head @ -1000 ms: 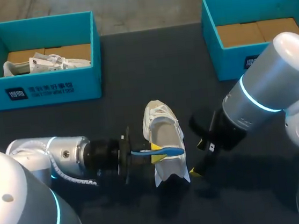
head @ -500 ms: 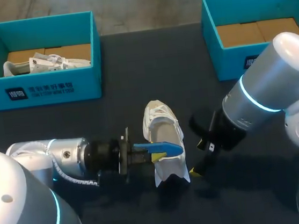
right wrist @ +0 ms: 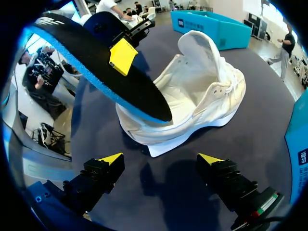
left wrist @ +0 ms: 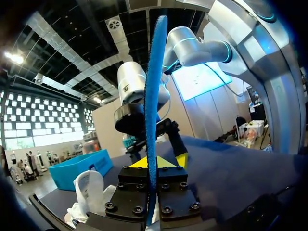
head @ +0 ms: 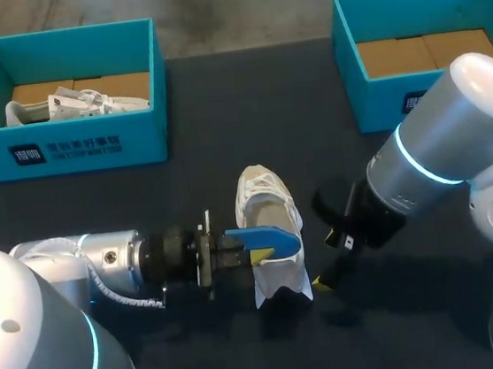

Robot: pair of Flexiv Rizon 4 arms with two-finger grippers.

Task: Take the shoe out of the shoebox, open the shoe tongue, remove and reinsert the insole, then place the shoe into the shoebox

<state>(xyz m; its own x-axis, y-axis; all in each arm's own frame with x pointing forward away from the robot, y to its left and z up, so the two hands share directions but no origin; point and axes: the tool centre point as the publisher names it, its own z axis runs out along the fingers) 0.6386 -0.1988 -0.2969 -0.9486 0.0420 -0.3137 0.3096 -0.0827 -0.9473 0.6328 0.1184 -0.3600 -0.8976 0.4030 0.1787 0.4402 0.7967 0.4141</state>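
A white shoe (head: 268, 207) lies on the dark table, tongue pulled back; it also shows as the shoe (right wrist: 207, 96) ahead of my right gripper and the shoe (left wrist: 89, 190) beside my left one. My left gripper (head: 256, 256) is shut on the insole (head: 263, 237), blue on top and black underneath, holding it over the shoe's heel end. In the left wrist view the insole (left wrist: 155, 91) stands edge-on between the left gripper (left wrist: 156, 162). In the right wrist view the insole (right wrist: 103, 72) slants down into the shoe's opening. My right gripper (head: 325, 263) (right wrist: 161, 161) stands open and empty, right of the shoe.
A teal shoebox (head: 145, 116) at the back left holds another white shoe (head: 77, 103). A second teal shoebox (head: 351, 66) at the back right shows only its cardboard floor. Dark tabletop (head: 247, 113) lies between the boxes.
My left wrist has rolled, so the insole shows a broader blue face from above instead of a thin edge. The shoe and right arm have stayed put.
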